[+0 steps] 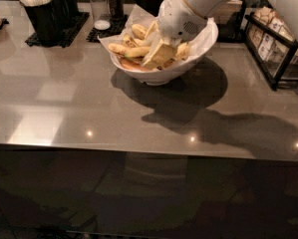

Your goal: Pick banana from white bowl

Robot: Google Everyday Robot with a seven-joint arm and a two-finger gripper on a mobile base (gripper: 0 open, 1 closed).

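The white bowl (188, 63) stands at the back middle of the grey counter, lined with crinkled white paper. Several speckled yellow bananas lie in it; one banana (136, 51) lies across the middle left, another (139, 31) lies further back. My gripper (158, 54) reaches down from the upper right into the bowl's middle, right among the bananas and touching the pile. The white wrist (182, 20) hides the bowl's back middle and whatever lies under it.
Black cups with utensils (45, 11) stand at the back left on a black mat. Shakers (99, 6) stand behind the bowl. A black wire rack with packets (273, 49) stands at the right. The counter's front edge (138, 148) runs across the view.
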